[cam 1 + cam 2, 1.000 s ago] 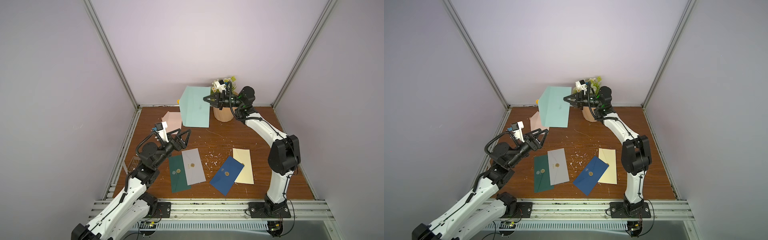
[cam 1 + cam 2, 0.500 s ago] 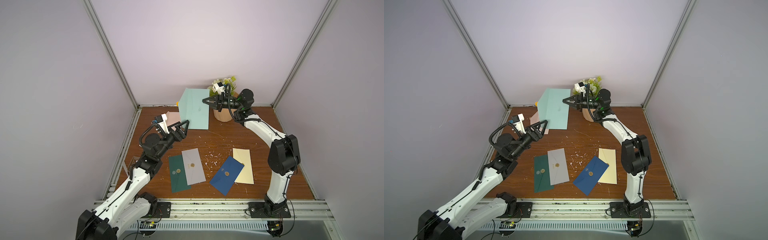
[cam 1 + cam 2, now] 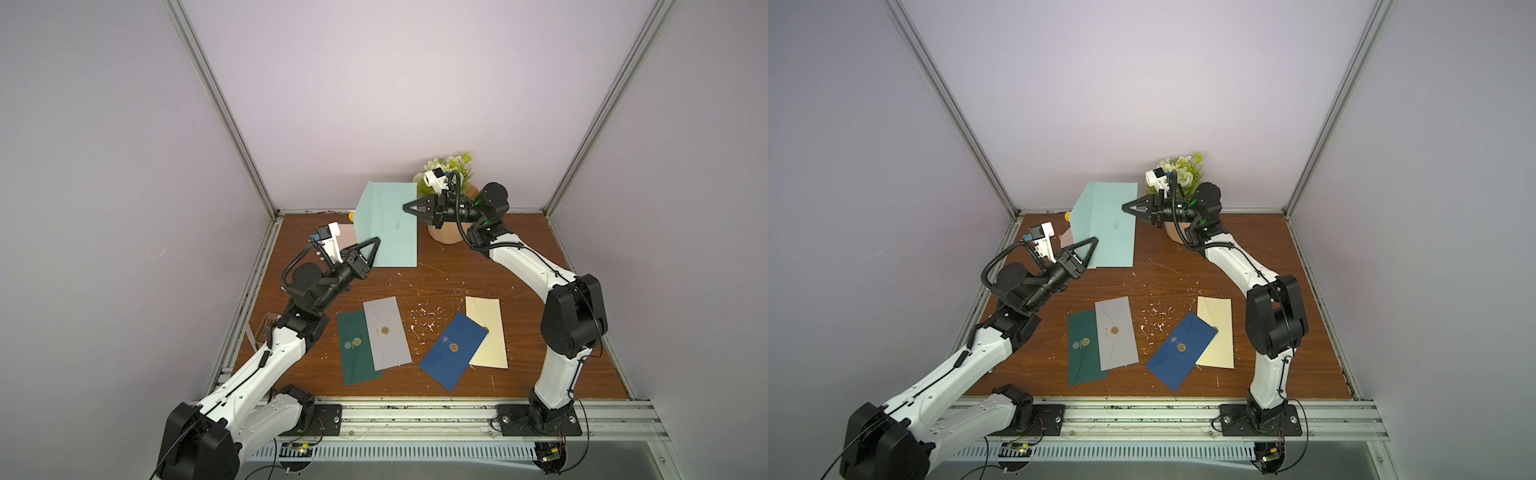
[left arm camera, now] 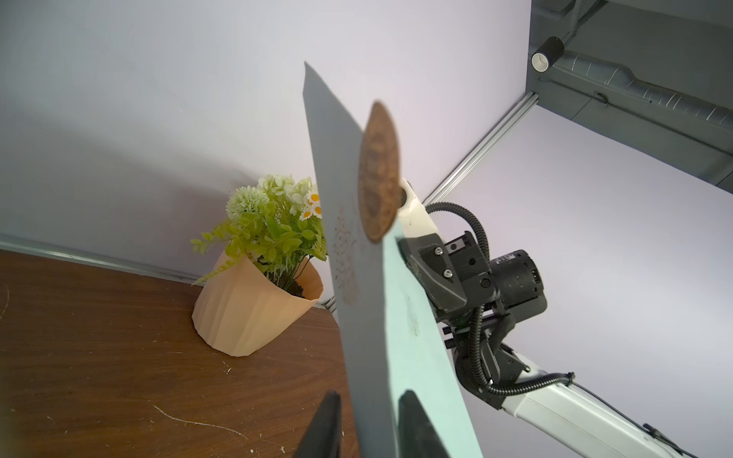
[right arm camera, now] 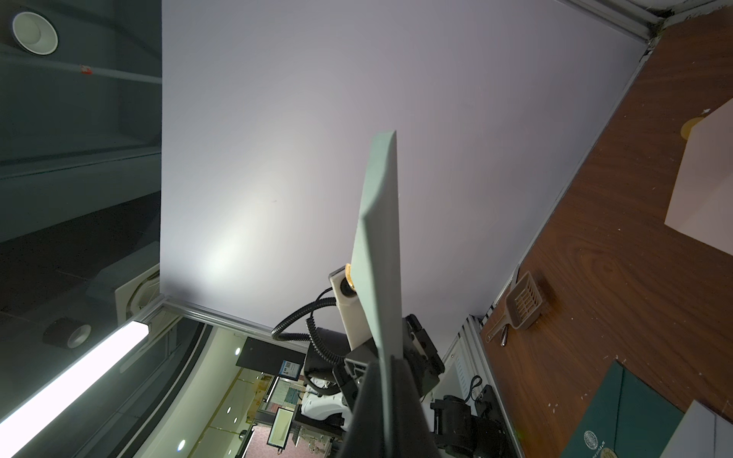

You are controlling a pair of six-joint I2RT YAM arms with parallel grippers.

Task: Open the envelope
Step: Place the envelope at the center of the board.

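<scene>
A mint-green envelope (image 3: 388, 226) (image 3: 1106, 224) hangs upright above the back of the table. My right gripper (image 3: 405, 206) (image 3: 1124, 206) is shut on its right edge, and the paper runs straight out of the closed jaws in the right wrist view (image 5: 386, 361). My left gripper (image 3: 376, 241) (image 3: 1095, 240) is at the envelope's lower left edge. In the left wrist view the envelope (image 4: 357, 317) stands between the narrowed fingers of this gripper (image 4: 369, 396), with a thin gap on one side. A round brown wax seal (image 4: 378, 170) sticks out past the paper's edge.
A peach flower pot (image 3: 446, 232) (image 4: 254, 313) stands behind the right gripper. On the wooden table (image 3: 519, 257) lie dark green (image 3: 357, 347), grey (image 3: 386, 332), blue (image 3: 453, 349), cream (image 3: 488, 332) and pink (image 3: 347, 232) envelopes, plus paper scraps. A small scoop (image 5: 523, 301) lies by the left rail.
My left gripper has risen and reached forward to the envelope's lower left edge, and its jaws have narrowed from wide open. The right gripper still holds the envelope in about the same place.
</scene>
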